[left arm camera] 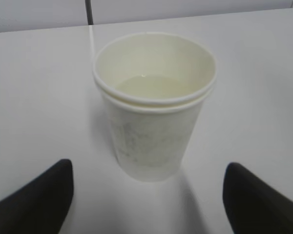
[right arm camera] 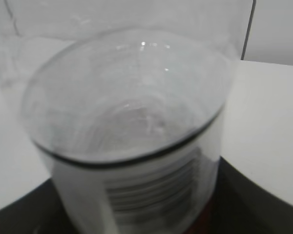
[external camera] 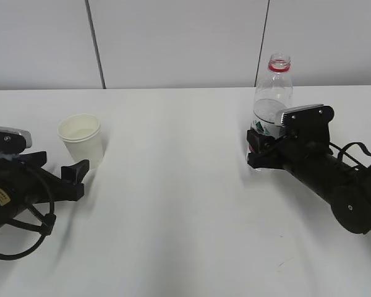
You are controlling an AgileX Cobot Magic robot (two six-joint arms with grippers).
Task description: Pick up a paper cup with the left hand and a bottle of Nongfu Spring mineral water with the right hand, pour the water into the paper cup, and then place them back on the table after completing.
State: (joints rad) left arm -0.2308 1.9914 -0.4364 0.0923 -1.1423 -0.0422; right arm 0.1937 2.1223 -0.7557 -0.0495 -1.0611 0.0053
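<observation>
1. On the white table (external camera: 173, 204) both task objects stand upright and well apart: the paper cup (external camera: 82, 139) at the left, the Nongfu Spring bottle (external camera: 273, 93) at the right, uncapped with a red ring at its neck.
2. Inside the cup, the left wrist view shows a shallow pool of water (left arm camera: 154, 87); the bottle holds water only in its lower part, so the pour looks done and the putting-back step is in hand.
3. At the left, the left gripper (external camera: 80, 176) is spread wide and holds nothing; its fingers (left arm camera: 34, 200) flank the cup without touching it, the cup resting free just ahead of them.
4. At the right, the right hand (external camera: 260, 151) sits around the bottle's labelled lower body. The bottle fills the right wrist view, so I cannot tell whether the jaws grip it or have slackened.
5. My judgement of the next move: if the right jaws are not yet apart, part them without tipping the light bottle, then draw that arm straight back.
</observation>
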